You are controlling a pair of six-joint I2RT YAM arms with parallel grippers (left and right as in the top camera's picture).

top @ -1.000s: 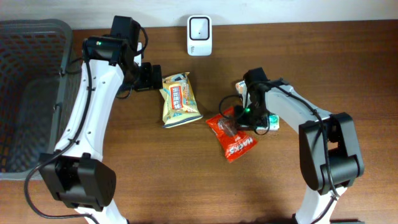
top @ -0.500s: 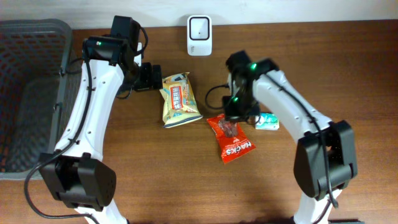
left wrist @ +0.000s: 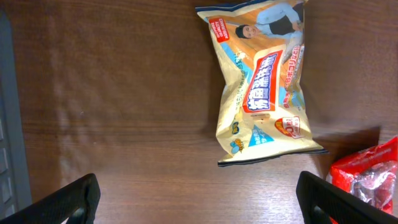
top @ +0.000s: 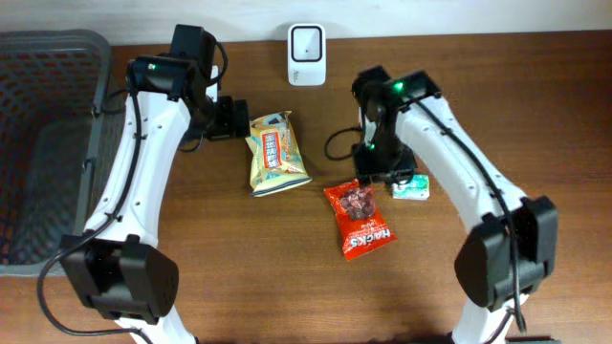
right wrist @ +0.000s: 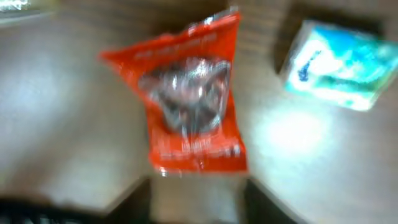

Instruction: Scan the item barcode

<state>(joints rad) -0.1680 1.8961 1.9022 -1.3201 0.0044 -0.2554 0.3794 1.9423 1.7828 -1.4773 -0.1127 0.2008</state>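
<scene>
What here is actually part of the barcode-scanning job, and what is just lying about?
Part of the job: white scanner at the back; red snack bag in the middle, probably the item to scan.
Just lying about: yellow snack bag; small teal pack; grey basket on the left.

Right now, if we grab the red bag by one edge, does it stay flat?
Probably not: the red bag looks like thin crinkled film, so it likely droops. Its glossy surface may slip. It lies flat, so it should slide rather than roll.
</scene>
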